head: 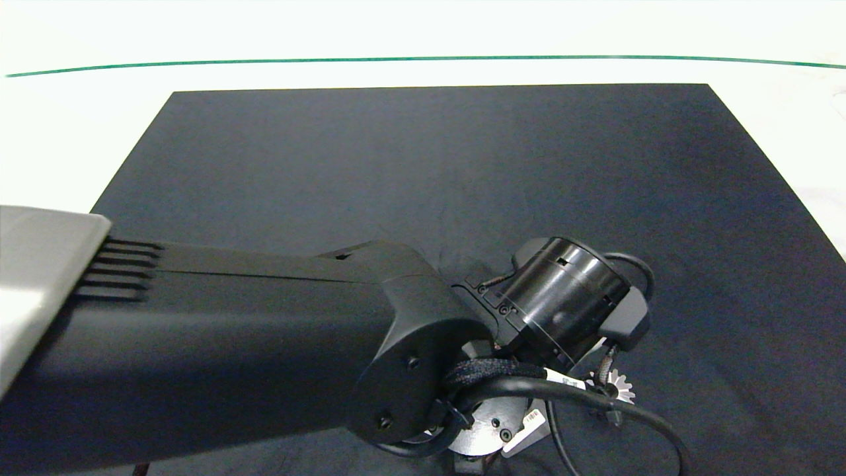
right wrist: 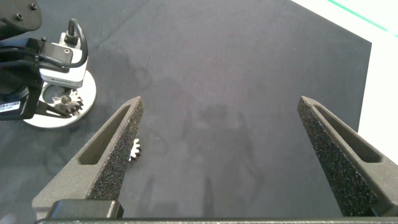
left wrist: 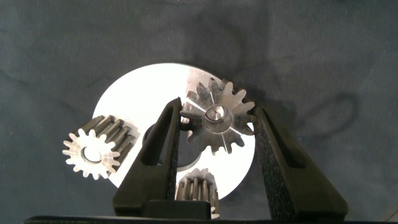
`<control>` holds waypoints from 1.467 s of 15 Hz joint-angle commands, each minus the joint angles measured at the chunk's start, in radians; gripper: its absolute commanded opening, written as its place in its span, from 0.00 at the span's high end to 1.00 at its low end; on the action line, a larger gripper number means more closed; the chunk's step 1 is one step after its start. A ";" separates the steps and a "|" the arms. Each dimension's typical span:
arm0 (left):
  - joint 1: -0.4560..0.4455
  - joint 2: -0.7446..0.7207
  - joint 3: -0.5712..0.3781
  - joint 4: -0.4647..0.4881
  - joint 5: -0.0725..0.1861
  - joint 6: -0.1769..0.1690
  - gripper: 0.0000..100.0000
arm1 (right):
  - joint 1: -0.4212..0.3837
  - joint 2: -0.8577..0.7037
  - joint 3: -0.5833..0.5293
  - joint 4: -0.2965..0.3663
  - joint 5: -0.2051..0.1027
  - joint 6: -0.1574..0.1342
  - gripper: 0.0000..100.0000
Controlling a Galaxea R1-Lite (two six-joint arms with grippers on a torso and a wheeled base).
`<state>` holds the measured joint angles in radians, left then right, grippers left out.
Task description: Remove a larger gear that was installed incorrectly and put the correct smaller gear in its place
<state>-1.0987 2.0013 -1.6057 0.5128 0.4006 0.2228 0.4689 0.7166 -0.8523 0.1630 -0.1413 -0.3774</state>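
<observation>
Smaller gear (right wrist: 134,150) half behind pincer finger (right wrist: 112,158)

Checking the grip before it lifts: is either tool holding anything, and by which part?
Left tool brackets the larger gear on the round base plate, fingers beside its toothed rim; both touch, so it is gripped between them. Right tool is open, holding nothing.

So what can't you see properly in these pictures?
- Head view: the left arm hides the round plate and the larger gear; only teeth of a gear on the mat peek out behind cables.
- Right wrist view: the right gripper's finger covers most of that gear.
- Left wrist view: a lower gear is cut off by the left gripper.
</observation>
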 commanded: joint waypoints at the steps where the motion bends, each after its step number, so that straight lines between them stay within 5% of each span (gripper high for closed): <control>1: -0.009 -0.001 -0.005 0.001 0.001 0.001 0.87 | 0.008 0.001 0.003 0.001 -0.001 -0.003 0.00; 3: -0.010 -0.002 -0.002 0.001 0.001 0.001 0.87 | 0.010 0.000 0.003 0.001 -0.001 -0.003 0.00; 4: -0.010 -0.004 -0.002 0.001 0.001 0.001 0.00 | 0.008 0.000 0.003 0.000 -0.001 -0.003 0.00; 13: -0.001 -0.015 -0.002 0.000 0.003 0.001 0.00 | 0.010 -0.002 0.003 0.000 -0.001 -0.005 0.00; 19: 0.040 -0.157 0.041 0.001 0.009 -0.010 0.00 | 0.008 -0.020 0.001 0.000 -0.001 -0.008 0.00; 22: 0.056 -0.171 0.055 -0.002 0.015 0.024 0.00 | 0.010 -0.023 0.001 0.000 0.000 -0.014 0.00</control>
<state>-1.0472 1.8496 -1.5549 0.5079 0.4121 0.2434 0.4772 0.6966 -0.8515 0.1621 -0.1413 -0.3872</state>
